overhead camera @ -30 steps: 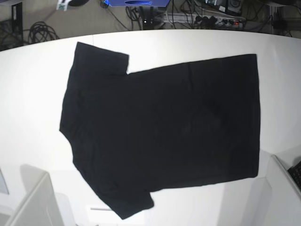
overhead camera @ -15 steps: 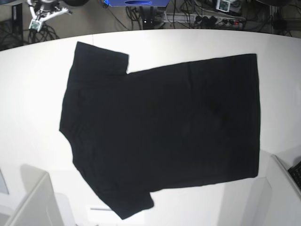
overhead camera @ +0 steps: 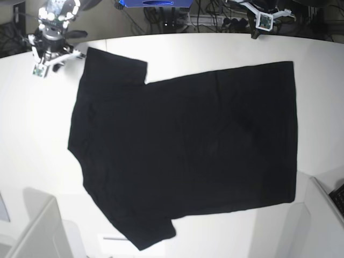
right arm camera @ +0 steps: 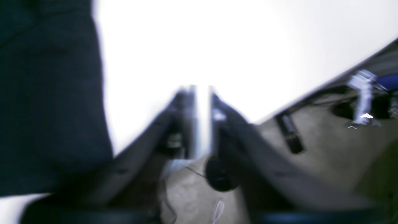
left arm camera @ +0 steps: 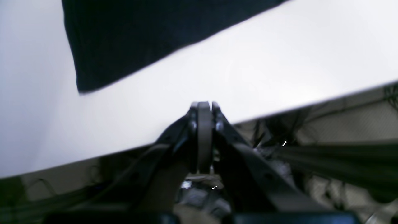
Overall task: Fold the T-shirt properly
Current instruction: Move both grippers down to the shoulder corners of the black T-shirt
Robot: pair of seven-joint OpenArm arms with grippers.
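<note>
The black T-shirt [overhead camera: 183, 150] lies spread flat on the white tabletop [overhead camera: 32, 134], plain dark side up, with its sleeves toward the left of the base view and its hem toward the right. The left claw [left arm camera: 203, 107] hangs over the tabletop's far edge, near a corner of the shirt but apart from it, its jaws pressed together on nothing. The right claw [right arm camera: 202, 93] hovers just beside a sleeve; its picture is blurred, with a narrow gap showing between the jaws.
</note>
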